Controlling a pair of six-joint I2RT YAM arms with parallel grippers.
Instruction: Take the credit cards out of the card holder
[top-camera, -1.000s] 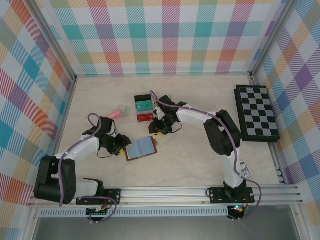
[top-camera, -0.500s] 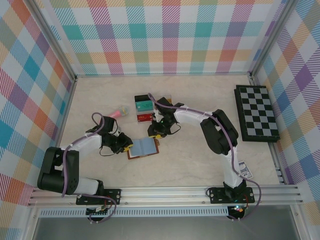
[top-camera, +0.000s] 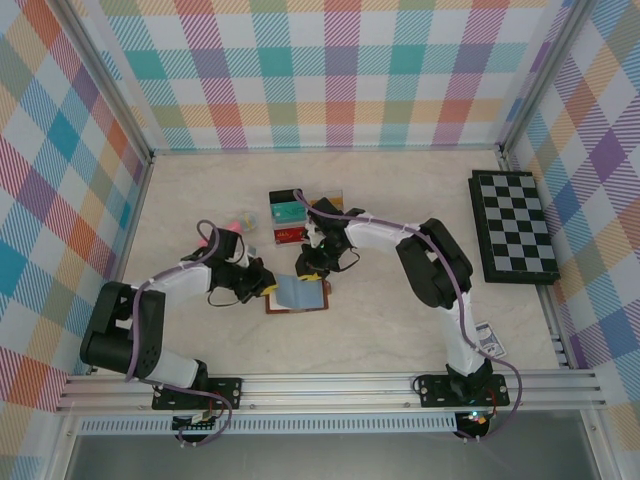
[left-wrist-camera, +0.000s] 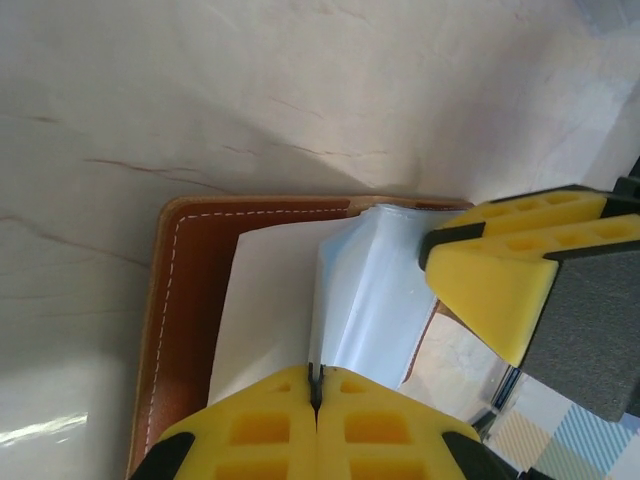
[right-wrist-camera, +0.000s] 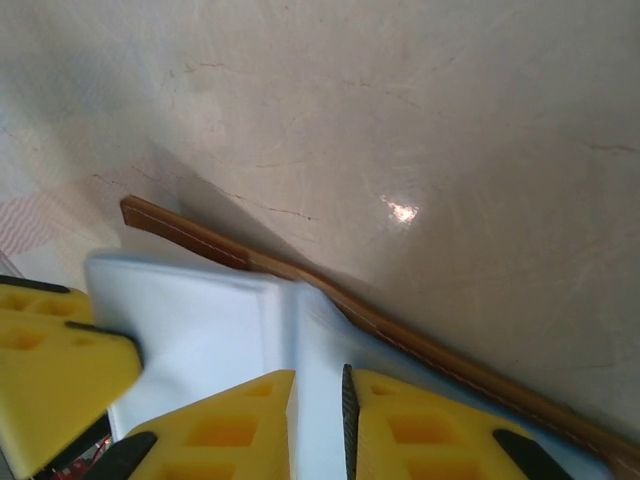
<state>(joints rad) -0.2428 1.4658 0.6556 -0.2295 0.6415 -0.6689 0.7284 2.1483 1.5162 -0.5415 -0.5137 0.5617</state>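
The brown card holder (top-camera: 298, 296) lies open on the table, blue-grey pocket pages (left-wrist-camera: 365, 300) up. My left gripper (top-camera: 263, 285) is at its left edge, shut on the thin edge of one lifted page (left-wrist-camera: 316, 375). My right gripper (top-camera: 309, 266) hangs over the holder's far edge (right-wrist-camera: 400, 325), its jaws a narrow gap apart above the pale pages (right-wrist-camera: 200, 330), nothing clearly pinched. A teal credit card (top-camera: 288, 211) and a red one (top-camera: 290, 235) rest in the clear box behind. I cannot see any card in the pages.
The clear plastic box (top-camera: 330, 200) stands just behind the right gripper. A small pink object (top-camera: 236, 226) lies left of it. A black-and-white chessboard (top-camera: 515, 228) sits at the far right. The patterned walls close in the table's sides.
The left gripper moved right to the holder and closed on a page. The holder slid a little to the right. The right gripper's jaws narrowed as it dropped toward the holder's far edge.
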